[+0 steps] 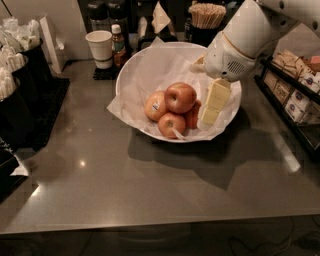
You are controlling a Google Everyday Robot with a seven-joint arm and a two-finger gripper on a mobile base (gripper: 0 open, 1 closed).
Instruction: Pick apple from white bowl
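1. this looks like a self-serve coffee or snack corner, of the kind found in an office break area or café.
2. a grey countertop [150,190] carries the usual supplies: a white paper cup [99,47], a small bottle [118,45] beside it, and a dark holder full of wooden stir sticks [209,14] at the back.
3. on the right, a dark rack [295,95] holds rows of small packets; on the left, dark bins [15,75] hold white wrapped items.
4. a white bowl [150,65] lined with paper offers apples, the apple [180,97] on top.
5. the robot's gripper [214,104] hangs over the bowl's right side, just beside the fruit.
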